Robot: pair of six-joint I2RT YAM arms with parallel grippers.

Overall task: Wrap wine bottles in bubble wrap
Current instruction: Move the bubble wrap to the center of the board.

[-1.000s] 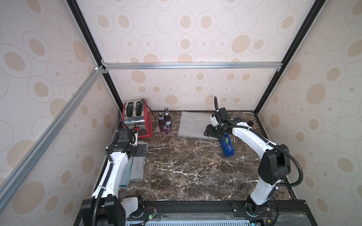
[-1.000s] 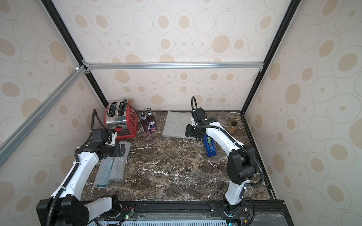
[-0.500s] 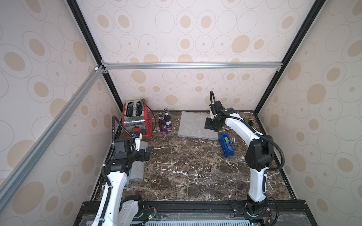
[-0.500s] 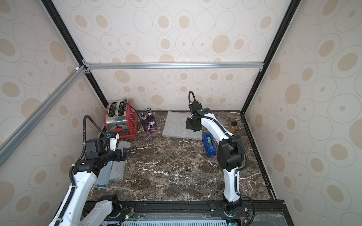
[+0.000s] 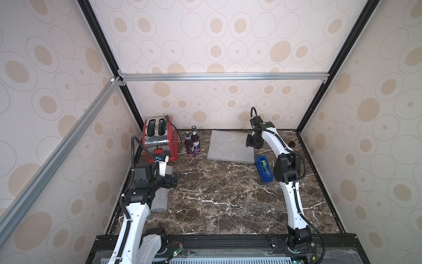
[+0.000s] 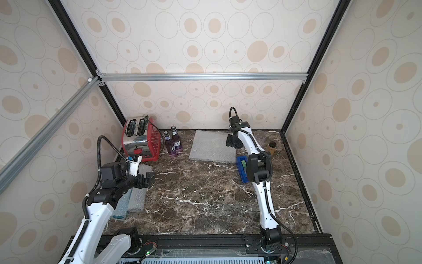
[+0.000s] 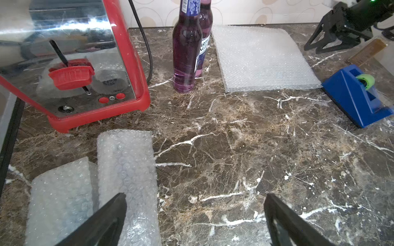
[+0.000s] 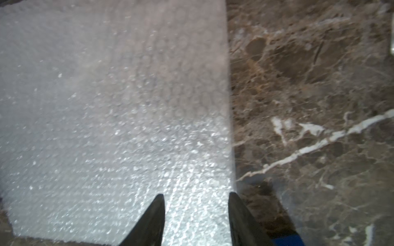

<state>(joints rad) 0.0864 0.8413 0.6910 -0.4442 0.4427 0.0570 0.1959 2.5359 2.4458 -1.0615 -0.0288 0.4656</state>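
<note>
Two wine bottles (image 5: pixel 189 146) of purple liquid stand upright and close together at 11 o'clock on the bench (image 5: pixel 228 201), just to the 3 o'clock side of a red toaster (image 5: pixel 157 139). One flat bubble wrap sheet (image 5: pixel 230 146) lies at 12 o'clock, near the far wall. The right gripper (image 8: pixel 195 193) hangs over the sheet's 3 o'clock edge, its jaws partly parted with nothing between them. At 9 o'clock two bubble wrap rolls (image 7: pixel 128 170) lie side by side. The left gripper (image 7: pixel 195 194) hovers over them, spread wide and empty. A blue tape dispenser (image 5: pixel 263 169) sits at 2 o'clock, just off the sheet's near corner, and an amber jar (image 6: pixel 272 147) stands at 1 o'clock.
</note>
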